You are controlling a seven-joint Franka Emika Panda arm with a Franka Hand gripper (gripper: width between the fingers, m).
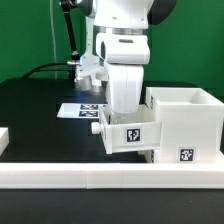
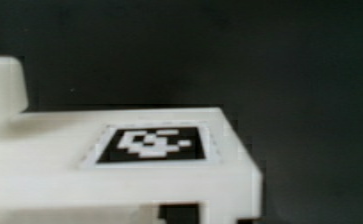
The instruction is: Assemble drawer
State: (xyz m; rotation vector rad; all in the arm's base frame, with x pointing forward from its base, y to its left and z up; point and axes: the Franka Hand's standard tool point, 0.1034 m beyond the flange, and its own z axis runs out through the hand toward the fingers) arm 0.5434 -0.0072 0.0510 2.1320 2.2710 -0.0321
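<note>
A white drawer part with a black marker tag on its front sits against the open white drawer box, on the exterior view's right. My gripper reaches straight down into this open drawer, which hides the fingertips. In the wrist view the same part fills the lower frame with its tag facing the camera. My gripper is closed inside it. The box also carries a tag low on its front.
The marker board lies flat on the black table left of the gripper. A long white rail runs along the front edge. A white piece shows at the exterior view's left edge. A dark cable lies at the back left.
</note>
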